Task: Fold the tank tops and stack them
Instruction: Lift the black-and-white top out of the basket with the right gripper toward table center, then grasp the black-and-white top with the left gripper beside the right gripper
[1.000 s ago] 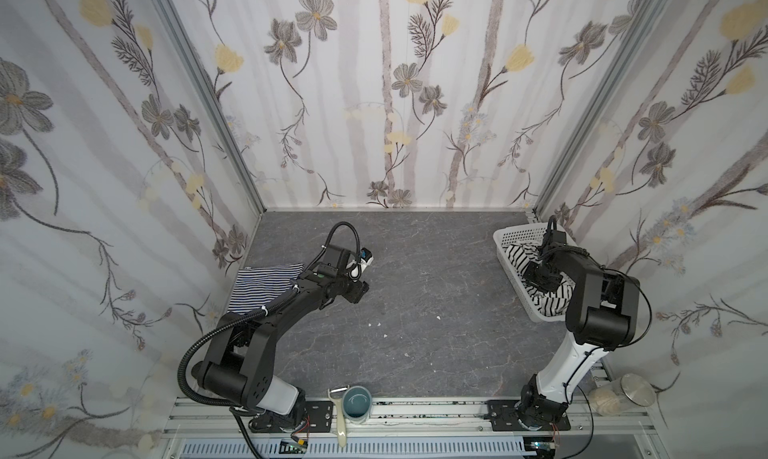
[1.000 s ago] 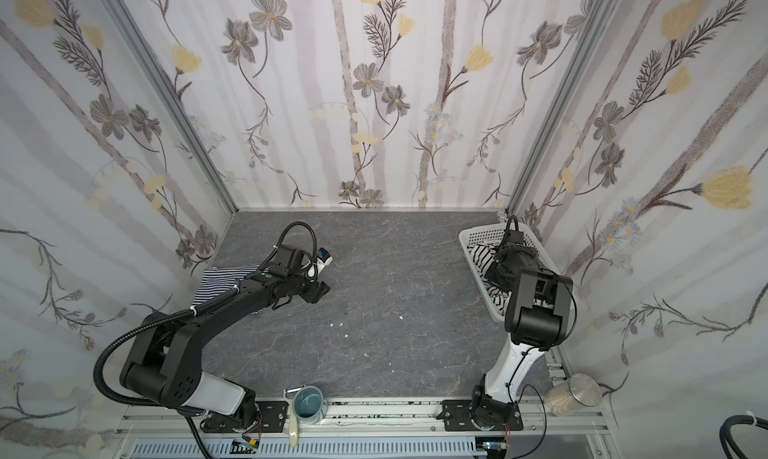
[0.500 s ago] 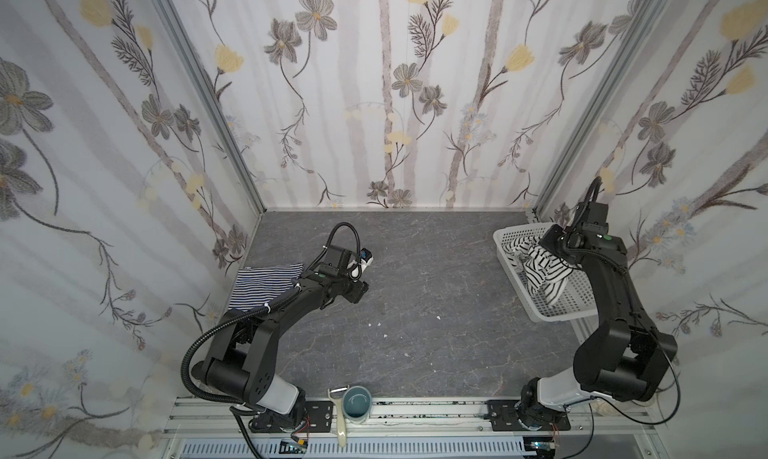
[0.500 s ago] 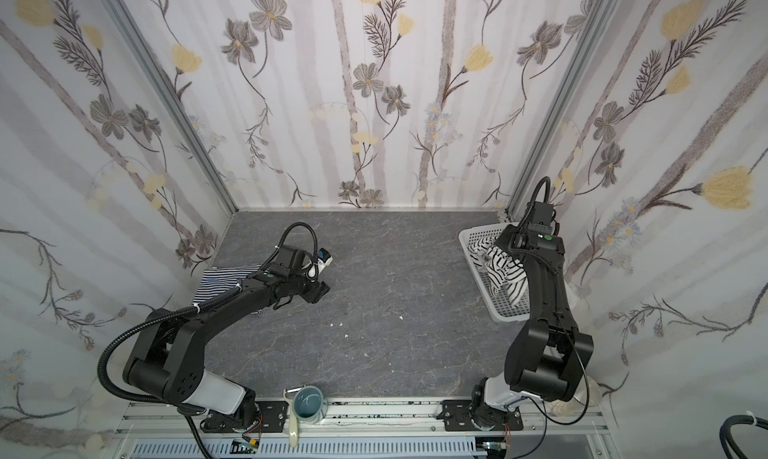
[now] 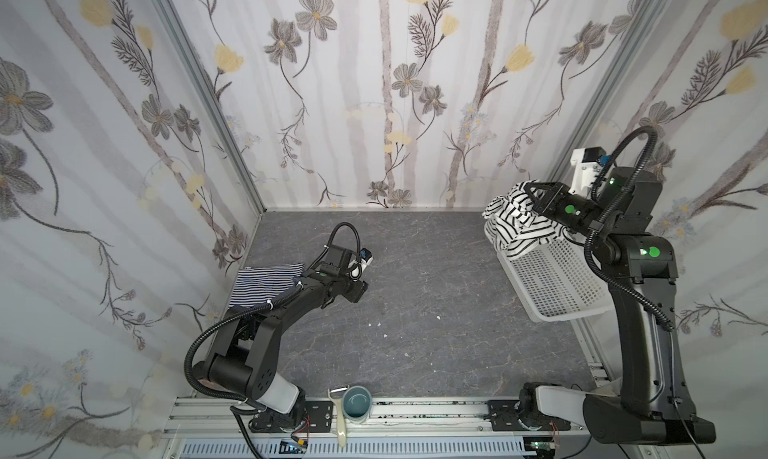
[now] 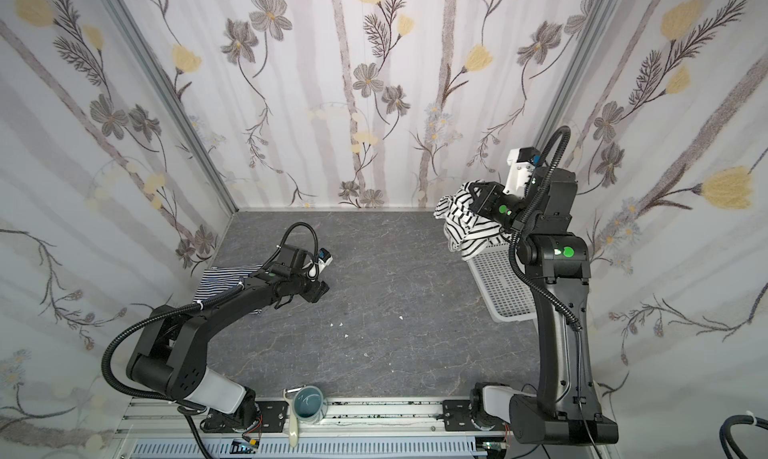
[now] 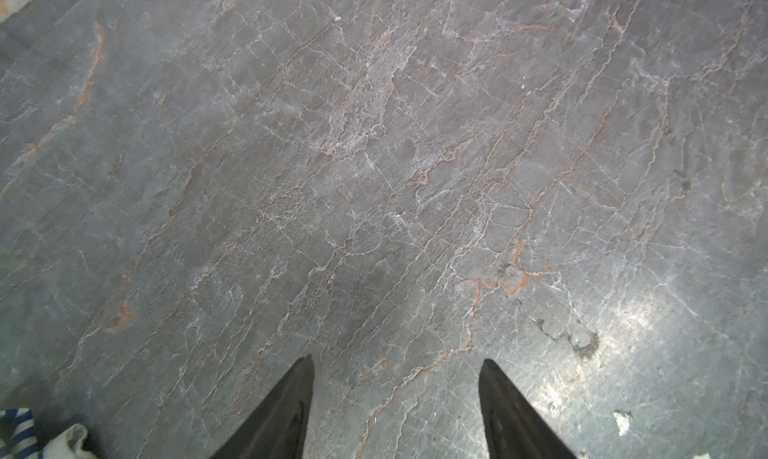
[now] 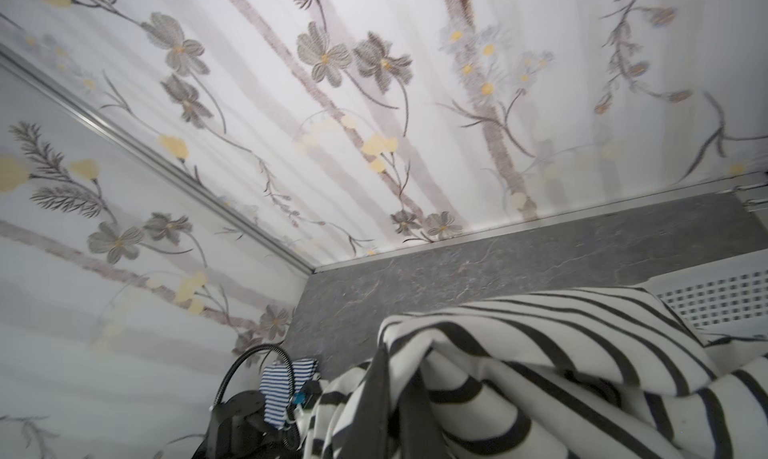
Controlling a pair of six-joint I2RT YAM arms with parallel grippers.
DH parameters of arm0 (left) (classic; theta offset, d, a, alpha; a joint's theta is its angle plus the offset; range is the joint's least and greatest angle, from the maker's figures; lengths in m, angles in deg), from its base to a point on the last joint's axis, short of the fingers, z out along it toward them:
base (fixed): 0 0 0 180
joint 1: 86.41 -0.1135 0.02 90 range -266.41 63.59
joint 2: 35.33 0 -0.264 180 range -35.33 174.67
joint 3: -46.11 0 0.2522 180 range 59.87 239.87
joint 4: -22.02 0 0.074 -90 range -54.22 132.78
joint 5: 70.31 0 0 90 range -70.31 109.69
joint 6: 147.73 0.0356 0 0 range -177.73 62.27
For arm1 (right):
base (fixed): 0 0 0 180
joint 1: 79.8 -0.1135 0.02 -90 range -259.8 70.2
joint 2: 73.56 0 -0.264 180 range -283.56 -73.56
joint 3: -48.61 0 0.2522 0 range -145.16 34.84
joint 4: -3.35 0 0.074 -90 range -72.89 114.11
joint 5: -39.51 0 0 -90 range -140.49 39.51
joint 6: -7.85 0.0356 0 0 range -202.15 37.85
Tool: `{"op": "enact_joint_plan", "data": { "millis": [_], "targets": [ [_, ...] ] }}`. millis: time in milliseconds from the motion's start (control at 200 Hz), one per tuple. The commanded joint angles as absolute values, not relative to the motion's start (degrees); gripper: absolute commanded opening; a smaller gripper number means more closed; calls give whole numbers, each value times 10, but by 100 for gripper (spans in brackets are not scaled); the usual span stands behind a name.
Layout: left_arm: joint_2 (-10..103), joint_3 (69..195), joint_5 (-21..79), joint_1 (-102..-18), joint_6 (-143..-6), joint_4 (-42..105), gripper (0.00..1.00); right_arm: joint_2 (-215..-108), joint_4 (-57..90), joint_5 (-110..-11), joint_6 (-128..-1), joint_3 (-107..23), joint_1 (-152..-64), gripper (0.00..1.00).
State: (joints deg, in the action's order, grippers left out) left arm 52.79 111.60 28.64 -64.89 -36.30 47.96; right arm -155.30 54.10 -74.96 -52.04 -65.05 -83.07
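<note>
Two tops: your right gripper [image 5: 533,193], clamped on the black-striped tank top [image 5: 515,225] above the far-right basket [image 5: 555,288], may snag its hem there. The left gripper [image 7: 395,394] gapes empty beside the navy-striped tank top [image 5: 266,281], left.

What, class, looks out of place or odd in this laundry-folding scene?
A teal mug and a peeler sit at the tabletop's front edge, unrelated to clothes. Small white scraps litter its middle. The black-striped top simply hangs bunched from the right tool.
</note>
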Motion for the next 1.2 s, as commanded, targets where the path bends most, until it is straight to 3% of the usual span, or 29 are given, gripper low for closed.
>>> {"op": "enact_joint_plan", "data": {
  "millis": [0, 210, 370, 600, 734, 804, 924, 979, 1194],
  "targets": [
    [528, 1121, 275, -650, -365, 468, 65, -1579, 499, -734, -493, -620, -890, 0],
    [523, 1115, 280, -656, -367, 468, 65, -1727, 389, -727, -443, -487, -1028, 0],
    [516, 1110, 280, -659, -366, 469, 65, -1884, 448, -689, -459, -570, -1114, 0],
    [522, 1103, 311, -661, -365, 470, 65, -1987, 499, -671, -471, -642, -1161, 3],
    [538, 1114, 273, -661, -366, 470, 65, -2043, 486, -692, -459, -655, -1187, 4],
    [547, 1124, 238, -667, -369, 470, 65, -2063, 455, -727, -442, -656, -1198, 13],
    [555, 1136, 225, -691, -378, 470, 65, -2073, 313, -822, -385, -624, -1204, 41],
    [556, 1136, 231, -696, -378, 470, 65, -2079, 292, -836, -369, -626, -1200, 48],
    [517, 1106, 300, -679, -350, 478, 66, -1984, 308, -770, -400, -559, -1175, 52]
  ]
}}
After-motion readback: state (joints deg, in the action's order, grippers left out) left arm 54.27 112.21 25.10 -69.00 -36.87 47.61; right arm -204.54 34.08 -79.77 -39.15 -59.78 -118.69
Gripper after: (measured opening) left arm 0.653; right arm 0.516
